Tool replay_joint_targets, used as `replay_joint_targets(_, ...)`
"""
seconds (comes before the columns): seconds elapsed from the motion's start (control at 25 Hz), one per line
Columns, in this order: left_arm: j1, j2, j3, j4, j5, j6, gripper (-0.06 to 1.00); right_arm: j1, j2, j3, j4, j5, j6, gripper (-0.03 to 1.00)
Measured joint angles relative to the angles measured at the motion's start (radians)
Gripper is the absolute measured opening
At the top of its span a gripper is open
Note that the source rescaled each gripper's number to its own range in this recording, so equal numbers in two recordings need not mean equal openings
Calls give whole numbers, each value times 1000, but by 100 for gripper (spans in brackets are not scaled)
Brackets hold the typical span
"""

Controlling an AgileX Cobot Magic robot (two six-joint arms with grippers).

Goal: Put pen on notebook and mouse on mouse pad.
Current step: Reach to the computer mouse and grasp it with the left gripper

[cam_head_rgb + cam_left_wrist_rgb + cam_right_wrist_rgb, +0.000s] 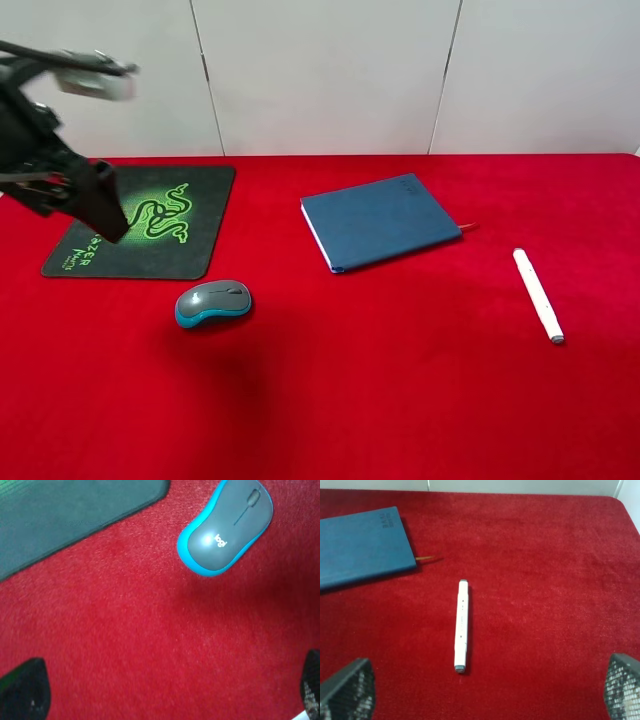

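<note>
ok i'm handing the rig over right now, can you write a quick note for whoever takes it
Left pincer: open, empty, above the red cloth near the Logitech mouse.
Right pincer: open, empty, held back from the white pen.
Logitech mouse: on the cloth, just off the Razer mouse pad's near edge.
White pen: on the cloth, right of the blue notebook, not touching it.
Done: nothing yet.
Left: both placements.
</note>
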Motion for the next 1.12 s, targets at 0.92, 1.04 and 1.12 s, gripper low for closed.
replay_joint_targets(0.92, -325, 336, -94, 225, -12, 194, 100, 0, 0, 0, 0, 0, 0, 100)
replay_joint_targets(1.04, -345, 351, -94, 238, -44, 211, 100, 0, 0, 0, 0, 0, 0, 100)
replay_joint_targets(1.12, -356, 365, -94, 249, -66, 228, 100, 0, 0, 0, 0, 0, 0, 100)
